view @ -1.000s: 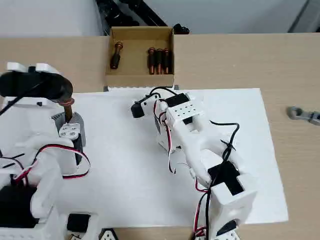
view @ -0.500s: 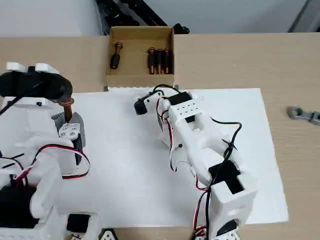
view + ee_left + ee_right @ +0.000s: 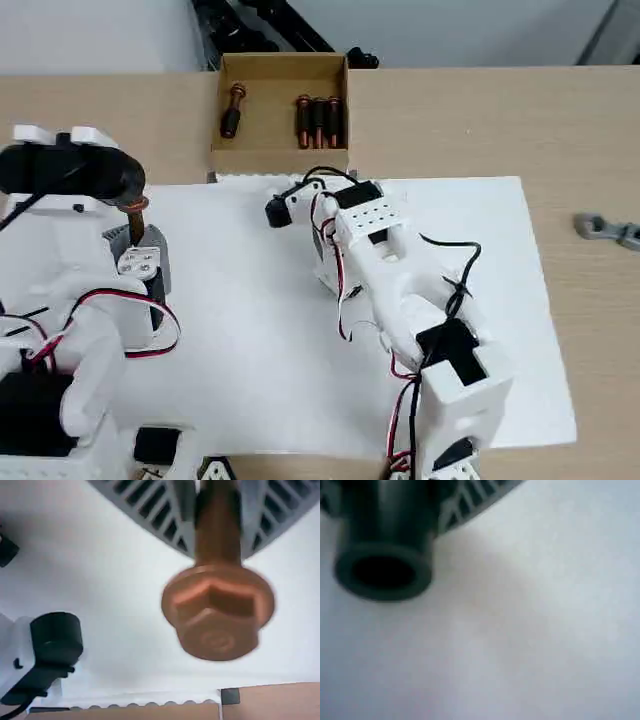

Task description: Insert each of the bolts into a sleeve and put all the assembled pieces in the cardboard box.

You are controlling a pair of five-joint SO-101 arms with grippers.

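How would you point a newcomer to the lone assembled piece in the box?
Find the cardboard box at the table's far side, beyond the white sheet. In it, three pieces lie side by side; the lone piece lies apart, toward the left arm's side, slightly tilted.

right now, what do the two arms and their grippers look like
Both arms are blocky white plastic. The right arm has a plate of small holes near its wrist, black motor blocks, and red, black and white cables looping along it. The left arm carries similar red and black cables. The left gripper and right gripper are grey and ribbed inside.
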